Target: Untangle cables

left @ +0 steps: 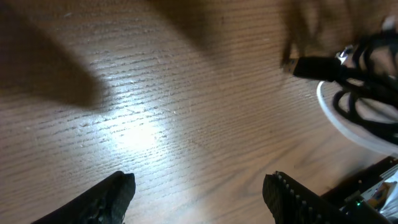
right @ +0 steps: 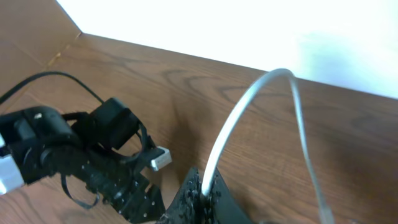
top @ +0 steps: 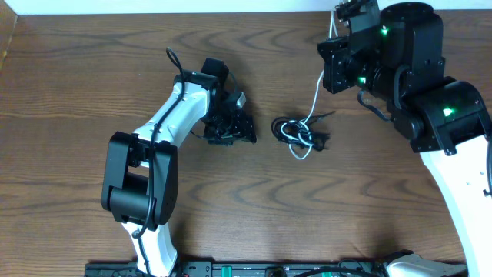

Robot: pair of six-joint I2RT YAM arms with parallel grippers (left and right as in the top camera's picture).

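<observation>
White cord [right: 277, 72], light and limp, runs up from the knot to my right end effector [right: 200, 198], which is clamped on it. Black cord [left: 316, 66] hangs looped with it above the desk [top: 92, 92]. Left end effector [left: 199, 193]: fingers apart, empty, just beside the knot. Both of the 2 cords look thin and probably slippery. I'd take the black one near its plug, likely its stiffest part.

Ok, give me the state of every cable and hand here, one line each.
Left hand, open, over bare table next to the cables, holding nothing.
Right hand, shut on the white cable.
White cable, strung up from the bundle to the right hand, the rest hanging looped above the table.
Black cable, hanging above the table, tangled with the white one, not held.
</observation>
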